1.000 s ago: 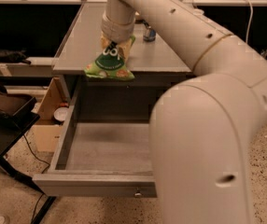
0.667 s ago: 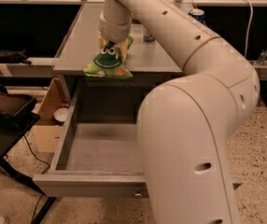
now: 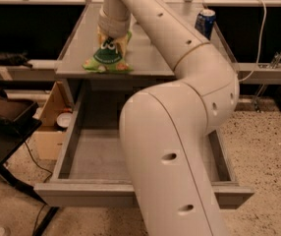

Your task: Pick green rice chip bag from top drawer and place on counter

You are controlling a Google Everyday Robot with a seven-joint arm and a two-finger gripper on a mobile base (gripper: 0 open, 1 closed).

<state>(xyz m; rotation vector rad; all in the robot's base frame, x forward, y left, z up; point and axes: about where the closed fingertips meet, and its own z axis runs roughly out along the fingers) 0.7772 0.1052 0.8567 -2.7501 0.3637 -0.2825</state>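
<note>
you're near the end of this one. the crinkly light-green rice chip bag with the dark green round logo [image 3: 107, 58] is out of the wide shallow grey metal top drawer [image 3: 81, 195]. it sits on the flat matte grey counter [image 3: 89, 43], close to the front edge and left of the middle. its lower hem touches the surface and its top tilts up into the two-finger gripper [image 3: 113, 39]. the gripper hangs directly over the bag, just behind that front edge. its pale fingers [image 3: 125, 38] are drawn in narrowly on the bag's top, so it has hold of the pouch. the drawer stands pulled out below the front edge, with nothing on its flat bottom where the big white arm [image 3: 180, 132] doesn't hide it. a blue soda can [image 3: 204, 22] stands at the far right corner, well apart. what's left, i judge, is to let go and lift clear without dragging the bag over the front edge.
</note>
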